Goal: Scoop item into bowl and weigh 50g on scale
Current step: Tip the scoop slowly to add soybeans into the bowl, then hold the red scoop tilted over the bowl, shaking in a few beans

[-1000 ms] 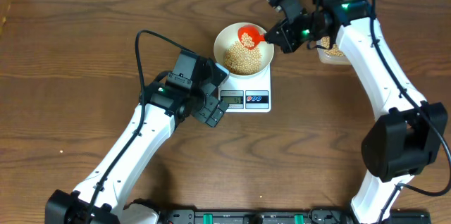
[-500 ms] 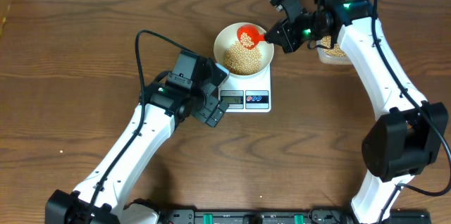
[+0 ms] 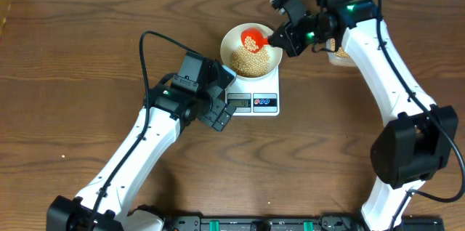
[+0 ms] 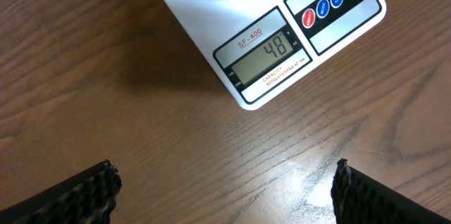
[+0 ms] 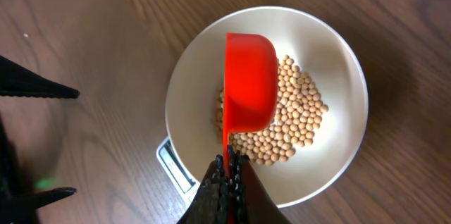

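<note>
Bowl (image 5: 194, 104) sat on scale (image 4: 275, 48), part-filled with beans (image 5: 296, 122); display read 48. right gripper (image 5: 227, 168) clamped red scoop (image 5: 250, 83) over bowl. left gripper (image 4: 225, 189) jaws wide apart, empty. Tub (image 3: 341, 55) held beans.

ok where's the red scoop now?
Overhead, upper centre: the red scoop, held by the right claw, hangs over the far side of the white bowl on the scale.

Our left arm (image 3: 142, 144) reaches forward from the near edge, elbow bent, and our left gripper (image 4: 225, 185) hangs with fingers spread wide, holding nothing. Our right arm (image 3: 381, 64) stretches far forward, wrist turned leftward, our right gripper (image 5: 227, 171) pinched tight on a red scoop (image 5: 249, 83) by its handle.
</note>
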Motion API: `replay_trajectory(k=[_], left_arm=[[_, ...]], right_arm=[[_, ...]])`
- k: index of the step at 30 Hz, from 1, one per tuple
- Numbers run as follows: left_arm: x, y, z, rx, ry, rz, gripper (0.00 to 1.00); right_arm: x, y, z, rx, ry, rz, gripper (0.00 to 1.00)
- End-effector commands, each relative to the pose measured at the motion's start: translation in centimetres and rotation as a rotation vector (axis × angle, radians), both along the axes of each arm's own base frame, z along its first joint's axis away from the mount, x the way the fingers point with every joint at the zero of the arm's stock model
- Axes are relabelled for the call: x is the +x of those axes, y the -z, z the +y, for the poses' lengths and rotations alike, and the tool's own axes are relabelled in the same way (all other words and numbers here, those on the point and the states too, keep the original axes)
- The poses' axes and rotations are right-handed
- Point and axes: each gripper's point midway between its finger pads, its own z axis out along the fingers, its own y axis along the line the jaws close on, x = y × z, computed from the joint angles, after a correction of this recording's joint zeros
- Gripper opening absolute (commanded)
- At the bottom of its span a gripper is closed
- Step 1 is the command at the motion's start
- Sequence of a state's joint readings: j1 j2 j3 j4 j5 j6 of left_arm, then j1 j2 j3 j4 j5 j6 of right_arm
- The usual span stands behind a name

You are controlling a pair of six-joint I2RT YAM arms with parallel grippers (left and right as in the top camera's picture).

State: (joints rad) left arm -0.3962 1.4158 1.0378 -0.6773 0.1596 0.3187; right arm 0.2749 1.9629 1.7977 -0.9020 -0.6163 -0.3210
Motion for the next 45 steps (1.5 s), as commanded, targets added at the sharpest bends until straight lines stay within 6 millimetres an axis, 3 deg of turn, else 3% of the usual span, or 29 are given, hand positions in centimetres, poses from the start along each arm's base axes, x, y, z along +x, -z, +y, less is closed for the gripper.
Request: replay_trajectory(k=[1, 20, 36, 45], left_arm=[[-0.3, 0.3, 0.0, -0.004, 0.012, 0.012, 0.98], [-0.3, 0.3, 0.0, -0.004, 0.012, 0.012, 0.98], [-0.3, 0.3, 0.0, -0.004, 0.012, 0.012, 0.98], [-0.3, 0.3, 0.0, -0.004, 0.012, 0.012, 0.98]], right_arm=[[-0.2, -0.5, 0.3, -0.040, 0.011, -0.029, 0.01], [-0.4, -0.7, 0.8, -0.084, -0.022, -0.083, 0.01], [0.0, -0.9, 0.0, -0.140, -0.011, -0.127, 0.01], [-0.8, -1.9, 0.8, -0.018, -0.035, -0.071, 0.01]])
